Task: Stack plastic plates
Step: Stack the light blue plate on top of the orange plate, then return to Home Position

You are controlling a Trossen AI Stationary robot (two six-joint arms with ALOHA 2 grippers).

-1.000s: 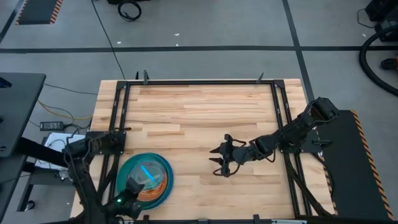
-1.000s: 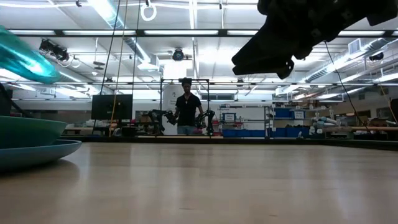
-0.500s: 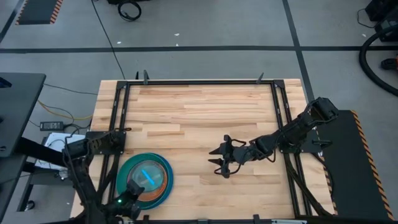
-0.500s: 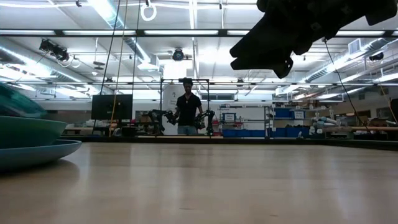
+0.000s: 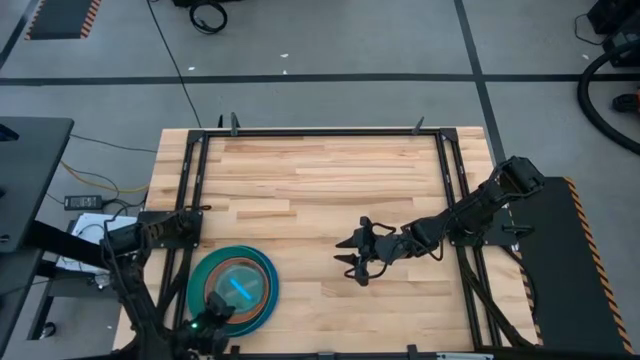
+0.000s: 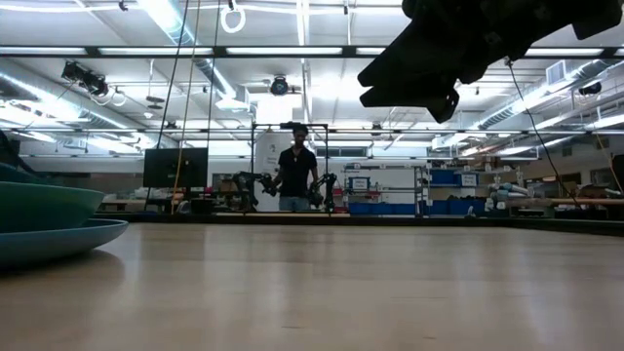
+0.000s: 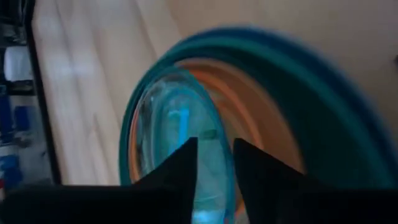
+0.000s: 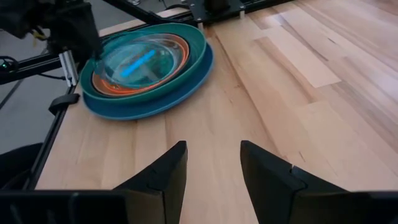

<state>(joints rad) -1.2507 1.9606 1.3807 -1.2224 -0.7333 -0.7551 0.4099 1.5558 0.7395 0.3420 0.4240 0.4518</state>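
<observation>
The plates sit nested in one stack (image 5: 232, 290) near the table's near-left corner: a large blue plate (image 8: 186, 87) underneath, a teal one (image 8: 196, 46) in it, orange rims (image 8: 106, 84) inside that, and the translucent cyan plate (image 5: 238, 288) on top. My left gripper (image 5: 217, 314) is at the stack's near side, opening on the cyan plate's rim. My right gripper (image 5: 357, 262) hangs open above bare wood right of the table's middle, well away from the stack. The stack's lower plates are mostly hidden. My left gripper has the cyan plate's near rim (image 7: 214, 186) running between its two fingers (image 7: 180, 171), one on each side. It comes slanting down from the table's near side. The plate lies nearly flat in the stack; the touching spot itself is blurred.
Black rails (image 5: 445, 180) run along the table's left, right and far sides. Bare wood (image 5: 320, 190) stretches across the middle and far half. A person (image 6: 295, 175) stands far off in the room behind.
My left gripper has come down and drawn slightly toward the near edge, lowering the cyan plate. A second ago the plate stood tilted above the stack; now it lies almost flat inside it.
</observation>
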